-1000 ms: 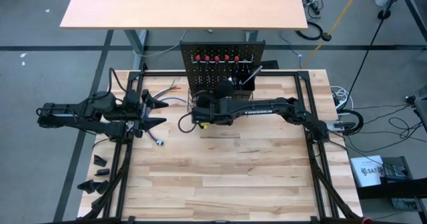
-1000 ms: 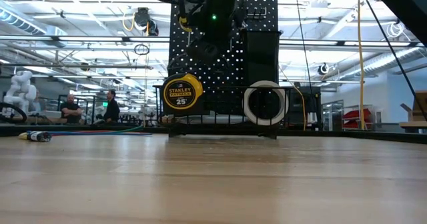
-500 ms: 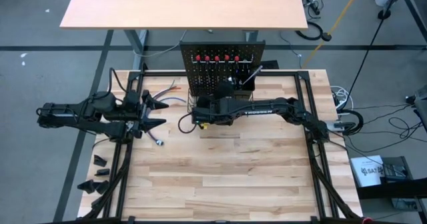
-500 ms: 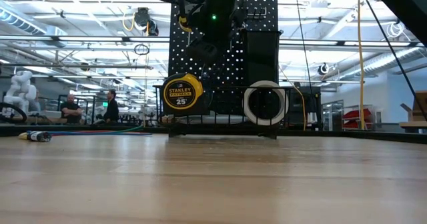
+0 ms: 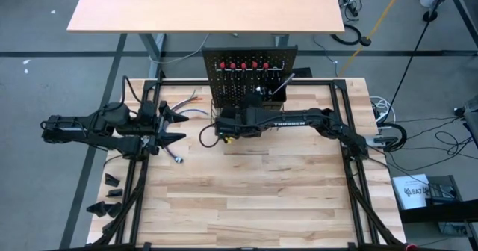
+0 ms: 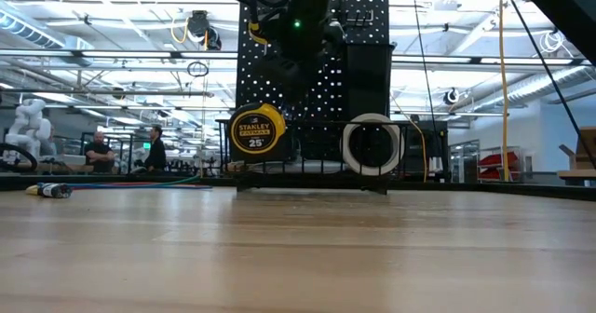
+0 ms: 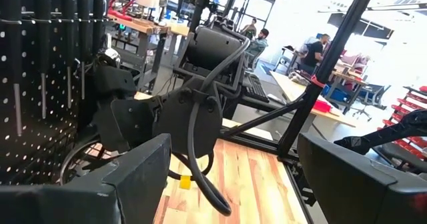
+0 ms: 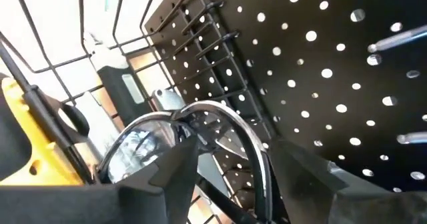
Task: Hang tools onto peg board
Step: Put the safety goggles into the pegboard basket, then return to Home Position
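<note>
Against the peg board [image 5: 249, 75], the right pincer [image 5: 224, 125] stands parted.

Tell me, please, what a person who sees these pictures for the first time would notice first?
Probably the black peg board, upright at the table's far edge, with red-handled screwdrivers in a row along its top. The right gripper reaches in at its base, where a wire basket holds a yellow tape measure and a white tape roll. The left gripper waits, open, to the board's left.
</note>
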